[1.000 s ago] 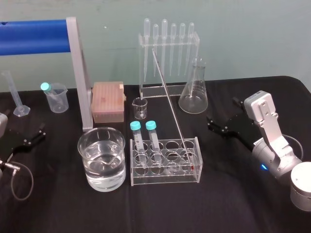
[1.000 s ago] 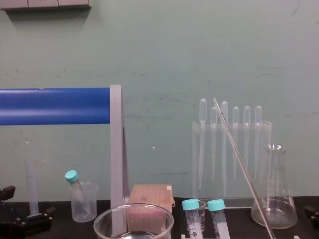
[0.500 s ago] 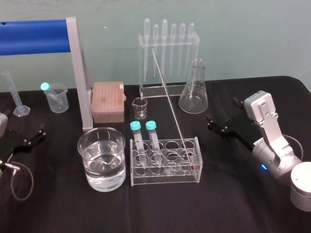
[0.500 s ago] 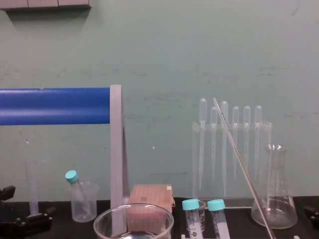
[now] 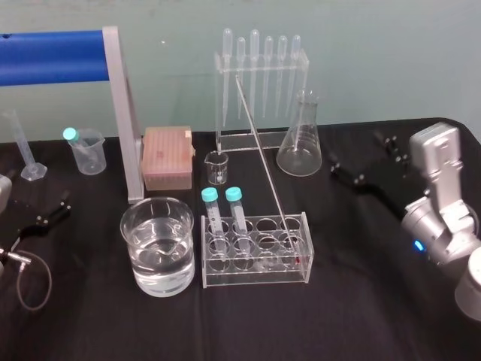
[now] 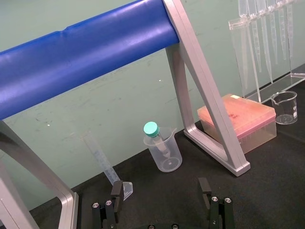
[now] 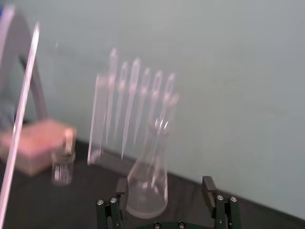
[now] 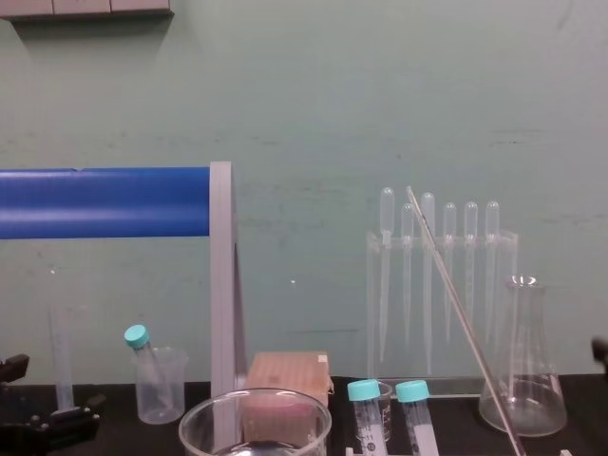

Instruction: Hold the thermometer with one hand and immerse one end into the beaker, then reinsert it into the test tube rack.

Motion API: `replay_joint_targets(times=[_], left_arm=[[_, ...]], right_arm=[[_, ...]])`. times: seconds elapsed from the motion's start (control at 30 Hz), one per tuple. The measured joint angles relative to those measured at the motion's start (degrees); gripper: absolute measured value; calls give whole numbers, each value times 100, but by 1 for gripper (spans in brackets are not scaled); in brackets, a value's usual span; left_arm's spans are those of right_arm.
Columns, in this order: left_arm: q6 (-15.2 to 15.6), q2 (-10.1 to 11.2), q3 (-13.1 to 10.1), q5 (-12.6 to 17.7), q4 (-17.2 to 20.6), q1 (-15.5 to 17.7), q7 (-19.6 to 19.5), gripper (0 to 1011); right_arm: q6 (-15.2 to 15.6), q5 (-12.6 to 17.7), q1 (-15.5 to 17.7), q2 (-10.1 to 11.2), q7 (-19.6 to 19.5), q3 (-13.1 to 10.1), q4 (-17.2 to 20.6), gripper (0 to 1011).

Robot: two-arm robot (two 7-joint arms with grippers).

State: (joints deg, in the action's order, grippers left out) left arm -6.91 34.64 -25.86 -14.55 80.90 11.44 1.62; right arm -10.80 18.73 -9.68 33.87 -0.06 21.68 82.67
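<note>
Bare cloth [image 5: 361, 256] right of the test tube rack [image 5: 255, 256]
Conical flask [image 5: 300, 143] and pipette stand [image 5: 261, 83] crowd the leaning thermometer [image 5: 260, 147].

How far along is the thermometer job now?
Done: nothing visible; the long clear-glass thermometer leans in the clear test tube rack. In hand: nothing; the right gripper is open right of it, the left gripper parked open. Left: grasp, dip in the wide glass beaker, reinsert.

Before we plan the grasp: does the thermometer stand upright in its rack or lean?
Leaning. The thermometer has its foot in the rack and its top slanted left toward the pipettes.
</note>
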Motion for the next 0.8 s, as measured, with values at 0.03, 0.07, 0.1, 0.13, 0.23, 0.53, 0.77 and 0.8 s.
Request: replay_joint_targets(times=[0.03, 0.07, 0.1, 0.13, 0.23, 0.53, 0.77, 0.8], left_arm=[[0, 0, 0, 0, 0, 0, 0, 1008], [0, 0, 0, 0, 0, 0, 0, 1008], [0, 0, 0, 0, 0, 0, 0, 1008], [0, 0, 0, 0, 0, 0, 0, 1008], [0, 0, 0, 0, 0, 0, 0, 1008], [0, 0, 0, 0, 0, 0, 0, 1008], [0, 0, 0, 0, 0, 0, 0, 1008], [0, 0, 0, 0, 0, 0, 0, 1008]], right_arm=[[-82, 139, 51, -12, 55, -119, 92, 1004], [-117, 220, 75, -17, 91, -176, 151, 1004], [-165, 347, 121, -25, 149, -276, 257, 1004], [-181, 412, 145, -30, 189, -324, 318, 1004], [-244, 696, 227, -61, 382, -470, 580, 1004], [-338, 1139, 155, -233, 1125, -472, 1082, 1004], [-233, 1268, -118, -460, 1556, -323, 1099, 1004], [-202, 1267, -152, -490, 1576, -304, 1088, 1004]])
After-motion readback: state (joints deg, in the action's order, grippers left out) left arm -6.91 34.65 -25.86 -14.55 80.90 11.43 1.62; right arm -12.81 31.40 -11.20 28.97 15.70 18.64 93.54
